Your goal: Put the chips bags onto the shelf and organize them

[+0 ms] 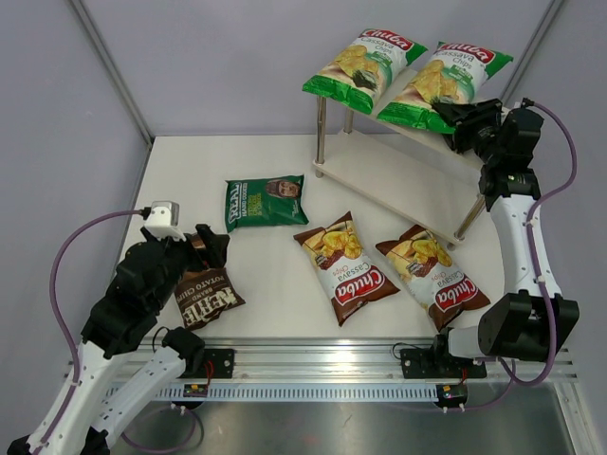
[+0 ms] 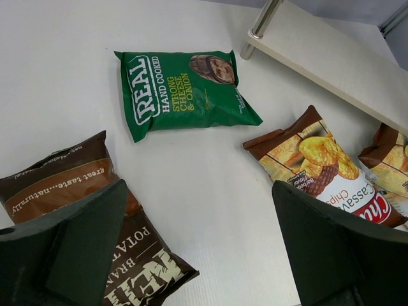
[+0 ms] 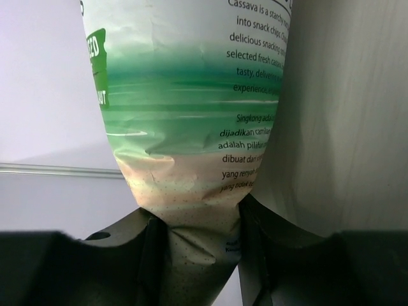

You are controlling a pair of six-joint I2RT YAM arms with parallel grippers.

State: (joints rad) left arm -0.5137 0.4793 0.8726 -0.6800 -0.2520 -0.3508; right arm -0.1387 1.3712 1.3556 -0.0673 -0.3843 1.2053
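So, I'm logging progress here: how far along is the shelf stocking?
One green Chuba bag lies on the shelf's top board. The right fingers pinch the second green bag there. Remaining: Kettle bag, REAL bag and two brown-red Chuba bags on the table.

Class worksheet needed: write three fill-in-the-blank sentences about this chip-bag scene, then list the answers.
The right pincer is shut on a Chuba bag coloured ___.
On the shelf, the top board holds ___ bags.
The open left pincer hovers by the dark bag branded ___.
Answers: green; two; Kettle.
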